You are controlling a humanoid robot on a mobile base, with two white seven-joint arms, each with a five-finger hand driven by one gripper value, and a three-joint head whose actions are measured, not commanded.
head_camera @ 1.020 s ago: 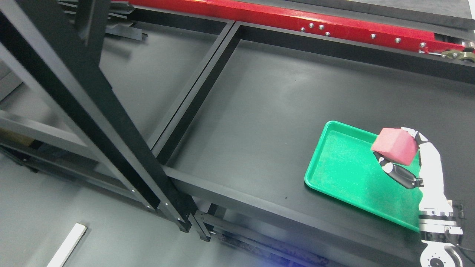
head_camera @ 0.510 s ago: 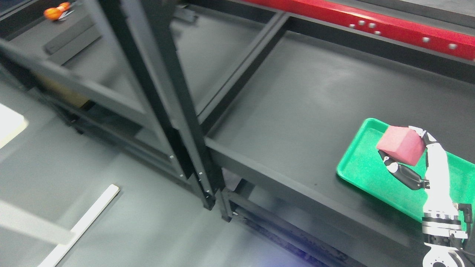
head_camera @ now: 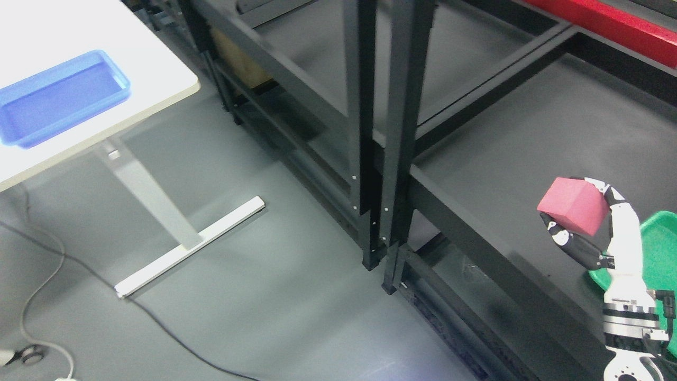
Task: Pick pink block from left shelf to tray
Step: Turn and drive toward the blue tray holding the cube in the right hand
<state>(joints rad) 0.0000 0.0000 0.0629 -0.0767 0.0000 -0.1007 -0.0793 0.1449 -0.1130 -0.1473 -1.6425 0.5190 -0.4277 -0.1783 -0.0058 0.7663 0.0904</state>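
My right hand point(head_camera: 582, 219) comes up from the lower right corner and is shut on the pink block point(head_camera: 574, 205), held between thumb and fingers above the black shelf surface point(head_camera: 529, 143). The green tray point(head_camera: 661, 254) shows only partly at the right edge, just right of the hand and behind the white forearm. The left arm is out of view.
Black shelf uprights point(head_camera: 381, 132) stand in the middle of the view. A white table point(head_camera: 79, 32) at the upper left carries a blue bin point(head_camera: 58, 98); its T-shaped foot point(head_camera: 190, 246) rests on the grey floor. A cable point(head_camera: 79, 264) runs along the floor at lower left.
The whole picture has shifted: the camera has swung left, bringing the white table and blue bin into view and pushing the green tray to the right edge. The hand still holds the block.
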